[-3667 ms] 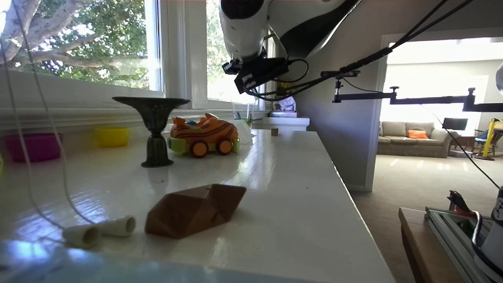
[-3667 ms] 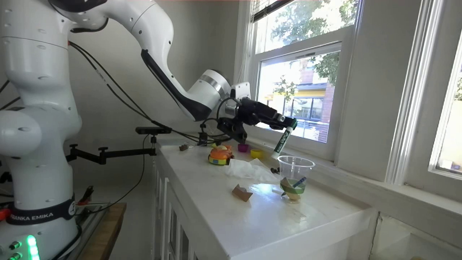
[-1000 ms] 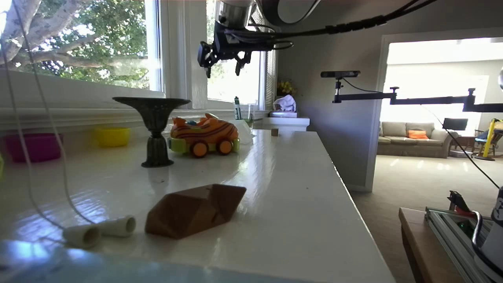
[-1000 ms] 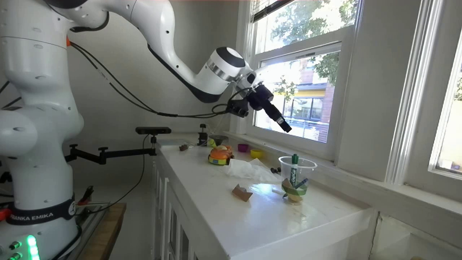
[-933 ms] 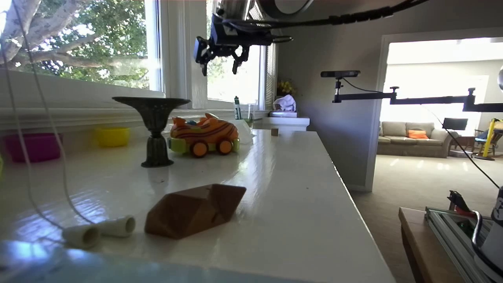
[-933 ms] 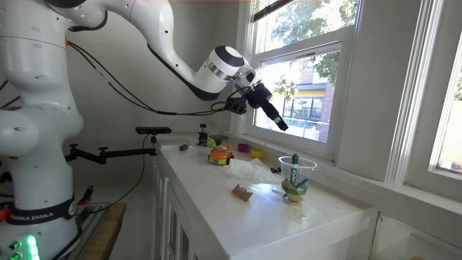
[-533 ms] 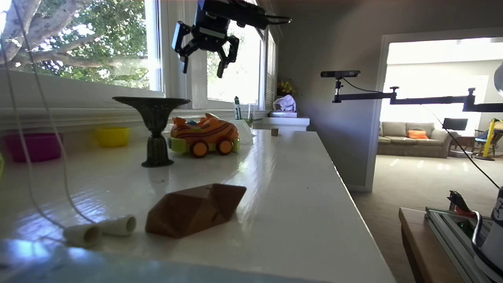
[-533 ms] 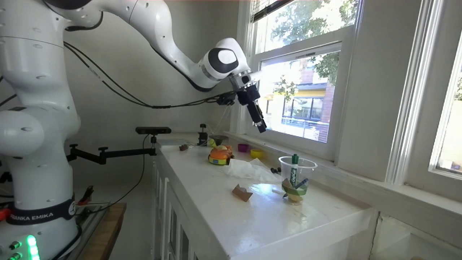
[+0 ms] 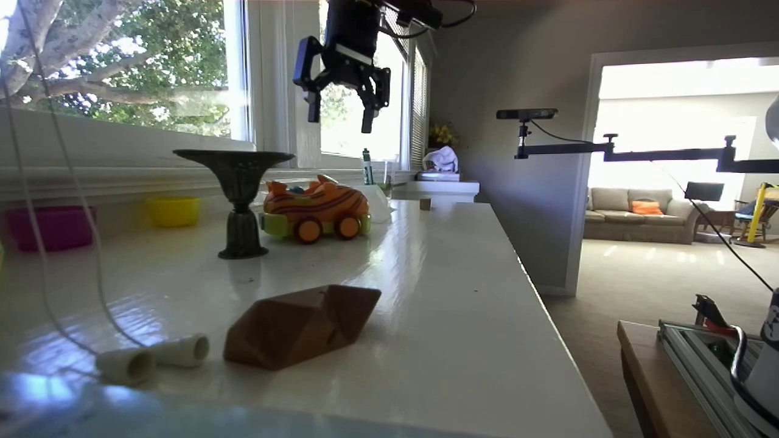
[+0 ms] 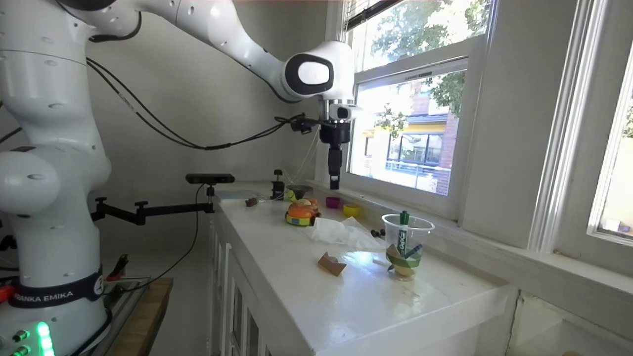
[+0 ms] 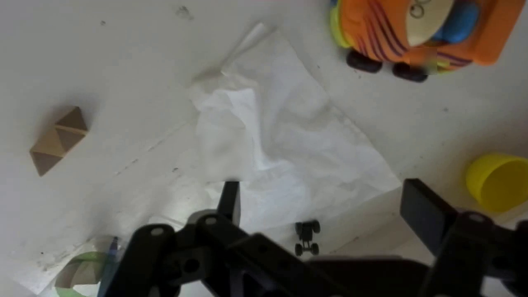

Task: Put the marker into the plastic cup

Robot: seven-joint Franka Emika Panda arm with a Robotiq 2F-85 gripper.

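– "The gripper [image 9: 339, 124] has swung away from the plastic cup [image 10: 420, 235], its 2 fingers [image 11: 425, 216] spread, holding nothing."
– "And the marker [image 10: 403, 237]?"
– "Inside the cup, nearly upright. Probably light, stiff, slick; I'd pinch the green cap [image 10: 404, 218], which pokes out."

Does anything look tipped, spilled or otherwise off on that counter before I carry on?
No spill or damage that I can see. The marker stands in the plastic cup, green end up, and the open gripper hangs apart from it. Only the white sheet looks untidy: rumpled on the counter, cloth or paper unclear.
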